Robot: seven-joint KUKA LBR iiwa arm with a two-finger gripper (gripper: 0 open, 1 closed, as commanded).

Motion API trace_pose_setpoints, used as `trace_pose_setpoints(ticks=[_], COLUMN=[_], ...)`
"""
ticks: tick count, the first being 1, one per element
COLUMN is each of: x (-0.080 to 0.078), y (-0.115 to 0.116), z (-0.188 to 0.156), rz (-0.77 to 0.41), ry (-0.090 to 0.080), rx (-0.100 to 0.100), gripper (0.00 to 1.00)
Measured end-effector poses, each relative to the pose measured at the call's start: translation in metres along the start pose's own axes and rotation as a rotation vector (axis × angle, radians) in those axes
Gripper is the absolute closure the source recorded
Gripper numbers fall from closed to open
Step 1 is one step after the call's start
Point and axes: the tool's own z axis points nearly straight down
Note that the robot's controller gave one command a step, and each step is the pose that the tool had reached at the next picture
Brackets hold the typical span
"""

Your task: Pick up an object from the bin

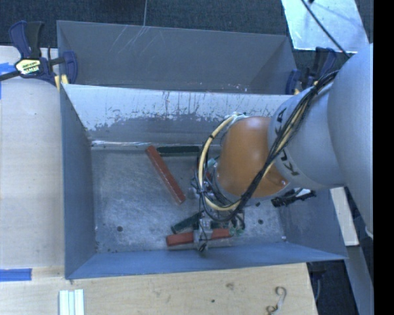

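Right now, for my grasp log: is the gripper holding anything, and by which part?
It cannot be told. The gripper sits low over the red-brown bar by the bin's near wall, but no grip shows.

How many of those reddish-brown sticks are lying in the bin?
2. The slanted stick lies near the middle of the bin; the second stick lies along the front wall, at the gripper. The arm may hide more.

Bin (77,195): grey metal, matt, back wall scuffed. Orange cover (246,153): smooth, slightly glossy. Red-brown bar (165,174): matt.
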Motion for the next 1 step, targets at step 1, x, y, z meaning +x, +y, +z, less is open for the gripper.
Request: trace_pose_setpoints(ticks=[1], x=[0.0098], y=[0.0218], z=[-0.0006], rz=[0.054], ry=[-0.002], rx=[0.0], gripper=[0.0])
